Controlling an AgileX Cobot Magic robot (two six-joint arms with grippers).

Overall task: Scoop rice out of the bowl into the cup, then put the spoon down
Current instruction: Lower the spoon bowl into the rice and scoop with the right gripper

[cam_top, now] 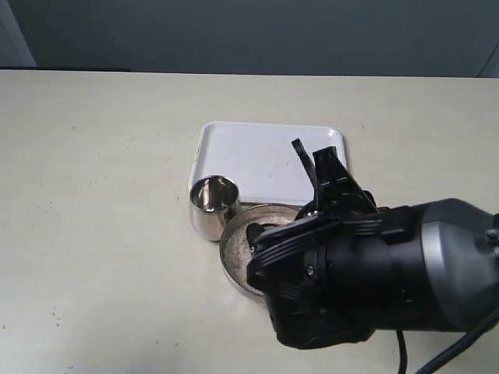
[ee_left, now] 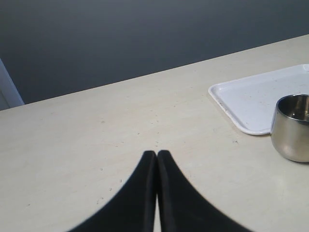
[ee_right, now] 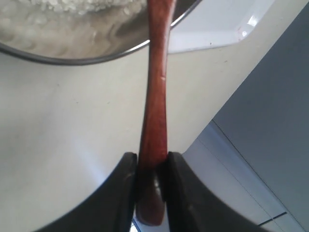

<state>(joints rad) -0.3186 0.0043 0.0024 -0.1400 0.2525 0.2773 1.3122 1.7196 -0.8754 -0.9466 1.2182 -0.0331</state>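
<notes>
Two right fingers (ee_right: 123,188) pinch the spoon (ee_right: 155,106) near its handle end. Its long axis runs straight out from them and crosses the rim of the bowl (ee_right: 72,59) toward the rice (ee_right: 82,6), with the scoop cut off from view. The bowl sits on the counter (cam_top: 93,234), the cup (cam_top: 214,204) just beside it and the white tray (cam_top: 265,156) behind. The right arm's bulk hides much of the bowl. The left fingers (ee_left: 140,193) are pressed together, holding nothing.

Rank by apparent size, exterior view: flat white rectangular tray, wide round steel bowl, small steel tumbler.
1. White rectangular tray
2. Wide steel bowl, partly hidden under the right arm; visible span still second
3. Small steel tumbler
</notes>
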